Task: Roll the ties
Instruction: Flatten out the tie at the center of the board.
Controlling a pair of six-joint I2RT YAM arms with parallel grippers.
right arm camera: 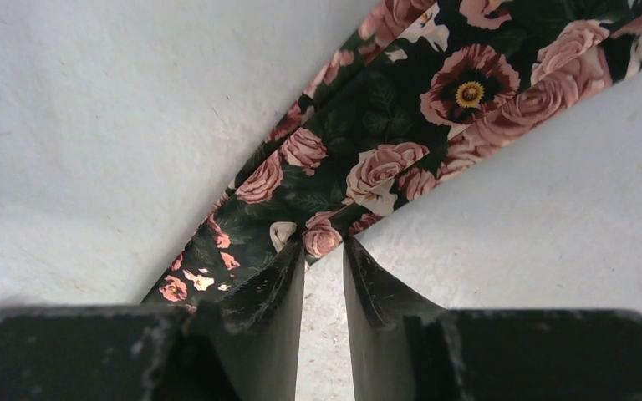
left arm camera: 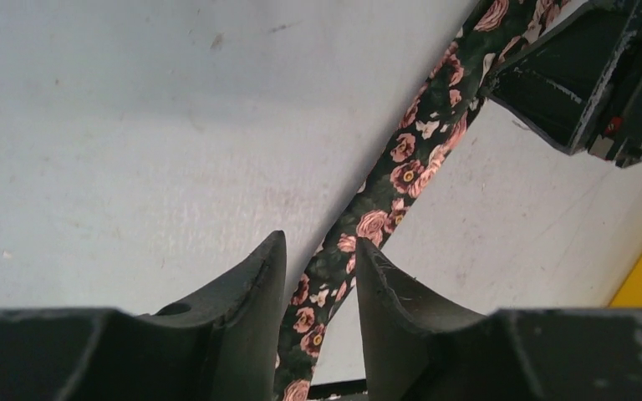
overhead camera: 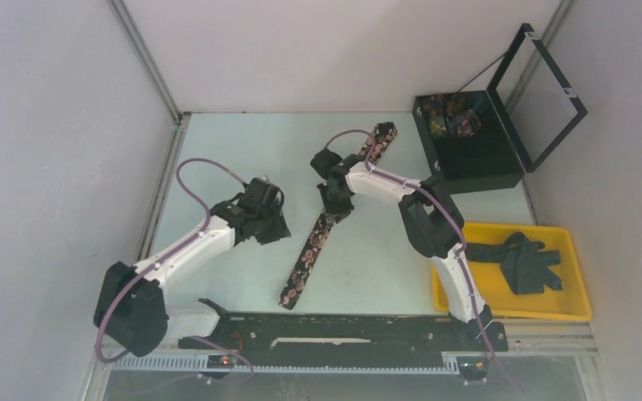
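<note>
Spread over the pale desk (overhead camera: 242, 150), flat and not yet rolled: the floral tie (overhead camera: 313, 242), black with pinkish roses. Long axis slanting from far right, near the black box (overhead camera: 476, 163), down to near left, close to the arms' bases. Well apart on the right, heaped in the yellow tray (overhead camera: 581, 276): dark ties (overhead camera: 522, 263). Inside the box, what look like rolled ties (overhead camera: 451, 117), too small to tell for sure.

Directly over the strip's middle: the right gripper (overhead camera: 334, 209). From its own wrist, fingers drawn nearly together, a thin slit of desk between them, tips at the cloth's edge, clasping nothing. Just left of the strip and clear of it, beside the lower half: the left gripper (overhead camera: 274, 227), fingers parted and empty, the cloth running away up and to the right beyond the gap.

Probably best started from one end and rolled along the slant. Near-left end closer to the left gripper; far-right end closer to the right one.
</note>
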